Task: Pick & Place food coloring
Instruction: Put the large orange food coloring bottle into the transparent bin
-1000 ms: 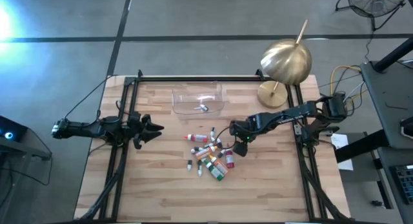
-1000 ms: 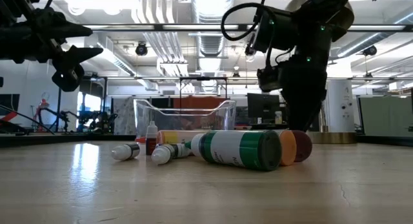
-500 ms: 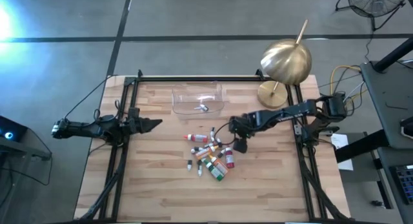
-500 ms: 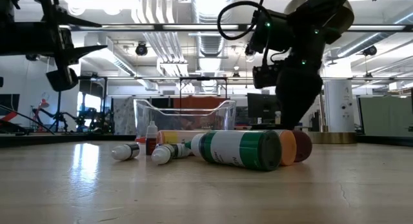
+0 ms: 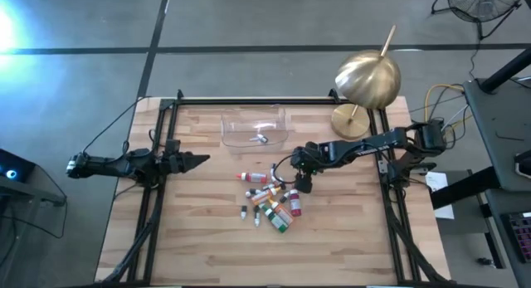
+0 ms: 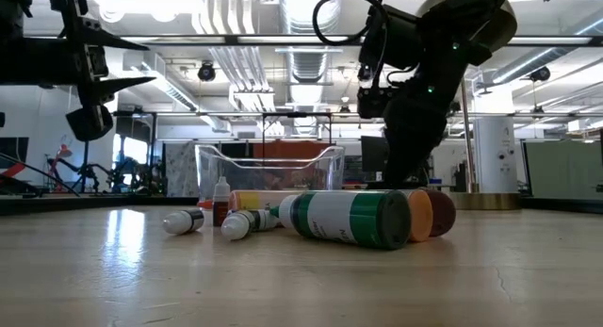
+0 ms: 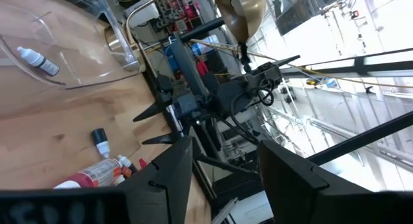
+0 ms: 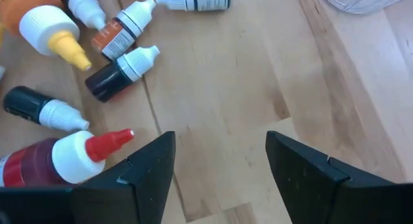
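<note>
Several food coloring bottles (image 5: 270,197) lie on their sides in a loose pile mid-table, red, orange, green and dark ones; they also show in the low view (image 6: 349,217) and the right wrist view (image 8: 116,30). My right gripper (image 5: 303,183) hangs open just right of the pile, tilted down over bare wood (image 8: 219,179), with a red-tipped bottle (image 8: 64,159) beside one finger. One more small bottle (image 5: 261,139) lies inside the clear tray (image 5: 255,128). My left gripper (image 5: 196,161) waits level at the table's left, open (image 7: 219,179) and holding nothing.
A brass dome lamp (image 5: 366,82) stands on its round base at the far right corner. Black frame rails (image 5: 158,197) run along the table's left and right sides. Bare wood lies toward the near edge (image 5: 274,255).
My left gripper has rolled about its own pointing line without leaving its place. My right gripper has tipped and turned a little at the wrist, its fingers swinging slightly toward the pile. The bottles lie as before.
</note>
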Tool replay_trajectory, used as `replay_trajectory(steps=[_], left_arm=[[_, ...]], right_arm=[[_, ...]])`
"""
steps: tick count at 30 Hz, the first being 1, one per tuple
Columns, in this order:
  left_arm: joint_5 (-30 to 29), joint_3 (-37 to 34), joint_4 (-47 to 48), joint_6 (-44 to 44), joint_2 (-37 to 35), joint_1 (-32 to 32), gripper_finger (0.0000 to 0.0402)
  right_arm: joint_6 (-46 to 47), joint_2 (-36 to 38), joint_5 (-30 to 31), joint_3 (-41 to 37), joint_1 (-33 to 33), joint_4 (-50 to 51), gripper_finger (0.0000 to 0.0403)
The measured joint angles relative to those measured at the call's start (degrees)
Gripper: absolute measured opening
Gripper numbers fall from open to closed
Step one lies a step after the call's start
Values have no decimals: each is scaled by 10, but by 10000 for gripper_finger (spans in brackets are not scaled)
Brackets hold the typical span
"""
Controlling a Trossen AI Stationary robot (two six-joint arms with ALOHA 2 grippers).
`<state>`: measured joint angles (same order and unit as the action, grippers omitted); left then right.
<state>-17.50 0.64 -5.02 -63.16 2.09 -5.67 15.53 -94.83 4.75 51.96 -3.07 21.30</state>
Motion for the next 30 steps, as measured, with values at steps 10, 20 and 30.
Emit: replay_trajectory(steps=[10, 20, 30], left_arm=[[0, 0, 0, 1, 0, 0, 149], [0, 0, 0, -14, 0, 0, 149], [0, 0, 0, -14, 0, 0, 149]], right_arm=[[137, 0, 0, 0, 0, -7, 233], [147, 0, 17, 0, 0, -8, 233], [145, 0, 28, 0, 1, -9, 233]])
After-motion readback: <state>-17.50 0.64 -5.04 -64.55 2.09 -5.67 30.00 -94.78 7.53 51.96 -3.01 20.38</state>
